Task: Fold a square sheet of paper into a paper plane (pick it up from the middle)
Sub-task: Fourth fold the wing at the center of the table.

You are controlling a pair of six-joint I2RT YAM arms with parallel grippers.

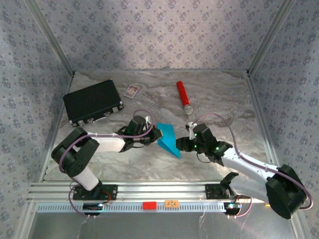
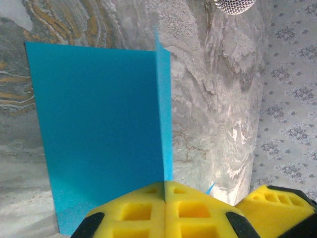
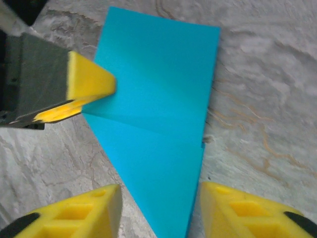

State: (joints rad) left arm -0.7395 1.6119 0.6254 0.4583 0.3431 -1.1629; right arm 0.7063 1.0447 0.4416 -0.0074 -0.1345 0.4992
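While my left pincer [image 2: 165, 191] is pressed together on one edge of the cyan sheet of paper [image 2: 99, 124], the paper runs away from the fingers across the marbled desk [image 1: 149, 164]. The sheet is already folded, with a crease across it. It lies mid-desk between the two arms and narrows to a point. My right pincer [image 3: 158, 203] stands apart, one finger on each side of that narrow end. A black case [image 1: 93, 102], a small card [image 1: 131, 90] and a red cylinder [image 1: 183, 96] lie well behind.
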